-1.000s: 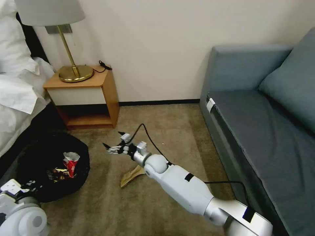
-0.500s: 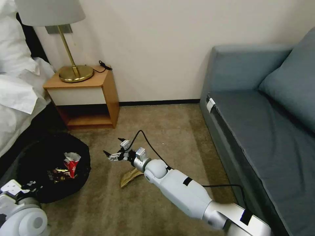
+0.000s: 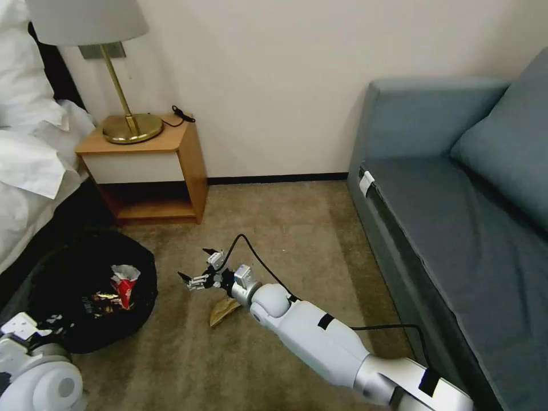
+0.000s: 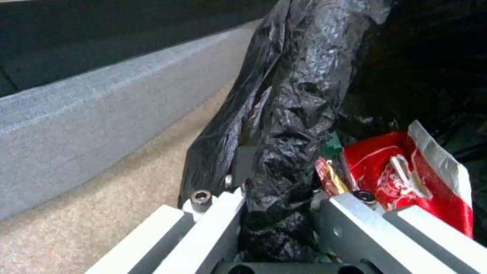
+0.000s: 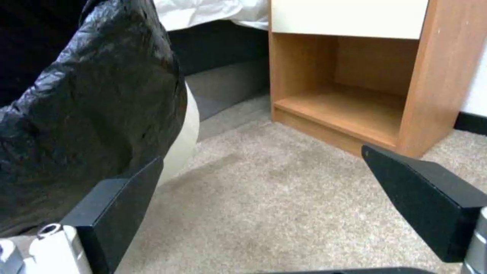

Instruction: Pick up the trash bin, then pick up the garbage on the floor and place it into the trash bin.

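Head view: crinkly black-lined trash bin (image 3: 91,285)

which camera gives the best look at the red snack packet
The left wrist view: the red snack packet sits close up inside the black-lined trash bin. In the head view it is small; the right wrist view gives just the bin's outside.

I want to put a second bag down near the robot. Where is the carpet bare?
Bare carpet lies between the nightstand and the sofa, up to the wall. It is crowded by the trash bin, gripped by the left end effector, and around the brown paper bag under the open right end effector.
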You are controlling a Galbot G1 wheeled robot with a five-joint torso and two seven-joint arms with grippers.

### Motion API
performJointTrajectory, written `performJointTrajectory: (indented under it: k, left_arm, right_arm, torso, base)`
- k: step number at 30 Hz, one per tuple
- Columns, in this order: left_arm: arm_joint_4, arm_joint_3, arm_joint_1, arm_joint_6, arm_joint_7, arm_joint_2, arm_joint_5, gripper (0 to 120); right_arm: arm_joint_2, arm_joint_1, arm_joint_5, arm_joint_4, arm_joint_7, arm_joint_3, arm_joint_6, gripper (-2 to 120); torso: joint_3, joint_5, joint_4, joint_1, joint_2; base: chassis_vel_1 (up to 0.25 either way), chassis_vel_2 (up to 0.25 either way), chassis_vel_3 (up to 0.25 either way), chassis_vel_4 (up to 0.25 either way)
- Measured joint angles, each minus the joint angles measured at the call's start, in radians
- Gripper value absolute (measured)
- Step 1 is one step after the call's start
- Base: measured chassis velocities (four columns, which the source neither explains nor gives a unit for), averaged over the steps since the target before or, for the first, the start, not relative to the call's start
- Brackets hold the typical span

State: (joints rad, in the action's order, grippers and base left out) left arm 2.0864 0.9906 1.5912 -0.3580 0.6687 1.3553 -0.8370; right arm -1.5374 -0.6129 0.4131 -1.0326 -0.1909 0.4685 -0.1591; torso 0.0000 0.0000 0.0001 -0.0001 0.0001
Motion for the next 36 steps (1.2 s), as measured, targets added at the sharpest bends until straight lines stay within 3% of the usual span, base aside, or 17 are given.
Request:
performJointTrajectory:
  k: [36]
  left_arm:
    - [-0.012, 0.001, -0.002, 0.002, -0.005, 0.002, -0.001, 0]
  right_arm:
    - [0.018, -0.01, -0.075, 0.063, -0.047, 0.022, -0.002, 100]
  torso:
    - [0.0, 0.0, -0.0001, 0.0, 0.0]
  base:
    - [-0.04, 0.033, 0.042, -0.037]
